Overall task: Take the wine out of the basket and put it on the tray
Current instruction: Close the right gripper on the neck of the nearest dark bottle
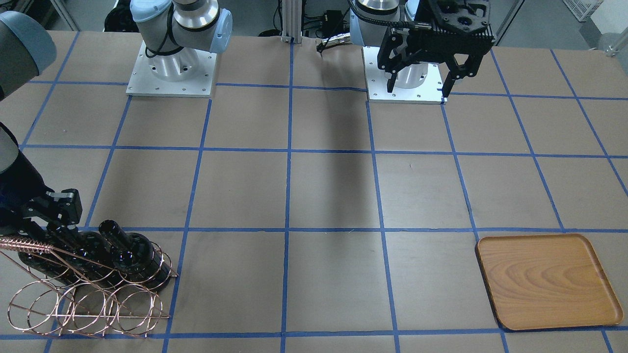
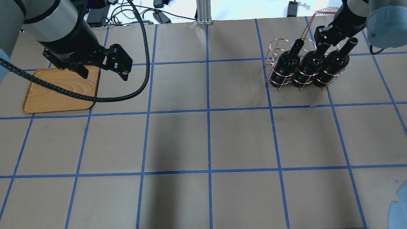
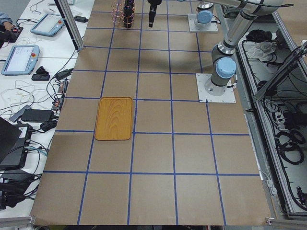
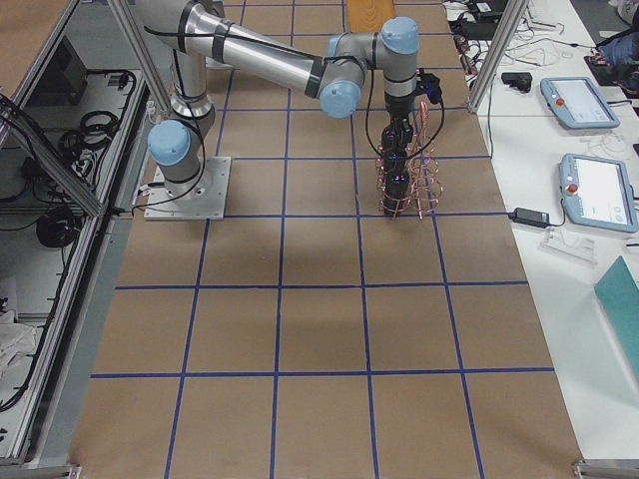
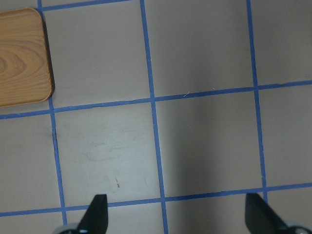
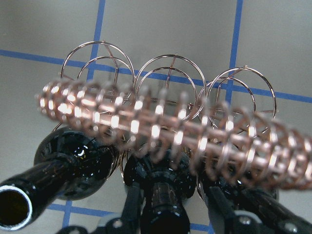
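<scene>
Three near-black wine bottles stand in the front row of the copper wire basket at the far right. My right gripper is down over the middle bottle. In the right wrist view its fingers stand on either side of that bottle's neck with a gap on one side, so the gripper is open. The basket's twisted handle crosses just beyond. The wooden tray lies at the far left. My left gripper hangs open and empty beside the tray's right edge.
The other two bottles stand close on either side of the middle one. The basket's far row of loops holds nothing. The table is brown paper with a blue tape grid. Tablets and cables lie beyond the table's far edge.
</scene>
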Robot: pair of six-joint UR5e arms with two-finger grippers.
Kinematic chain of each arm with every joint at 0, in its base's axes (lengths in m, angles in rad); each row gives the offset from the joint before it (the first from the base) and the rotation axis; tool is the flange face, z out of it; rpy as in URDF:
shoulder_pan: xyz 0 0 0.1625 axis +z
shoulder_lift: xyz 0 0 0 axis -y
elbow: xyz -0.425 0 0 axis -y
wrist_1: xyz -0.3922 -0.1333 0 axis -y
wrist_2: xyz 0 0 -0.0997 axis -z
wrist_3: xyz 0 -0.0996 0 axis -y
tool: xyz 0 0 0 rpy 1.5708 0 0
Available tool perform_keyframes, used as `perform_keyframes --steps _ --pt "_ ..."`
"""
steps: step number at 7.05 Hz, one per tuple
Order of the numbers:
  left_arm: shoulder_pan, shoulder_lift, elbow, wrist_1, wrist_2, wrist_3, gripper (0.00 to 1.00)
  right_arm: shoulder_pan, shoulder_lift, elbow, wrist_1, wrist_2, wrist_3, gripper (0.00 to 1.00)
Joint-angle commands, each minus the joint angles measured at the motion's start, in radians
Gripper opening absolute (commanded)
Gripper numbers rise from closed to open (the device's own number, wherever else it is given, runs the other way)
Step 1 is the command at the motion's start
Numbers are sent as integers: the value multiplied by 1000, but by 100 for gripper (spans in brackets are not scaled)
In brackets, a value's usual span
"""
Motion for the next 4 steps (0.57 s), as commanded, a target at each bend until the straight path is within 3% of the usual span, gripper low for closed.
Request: perform_keyframes --steps 1,4 --pt "1 0 0 -1 1 0 100 0 3 0 1 1 7 57" --pt "-1 2 0 -1 0 -1 100 4 4 0 0 3 9 52"
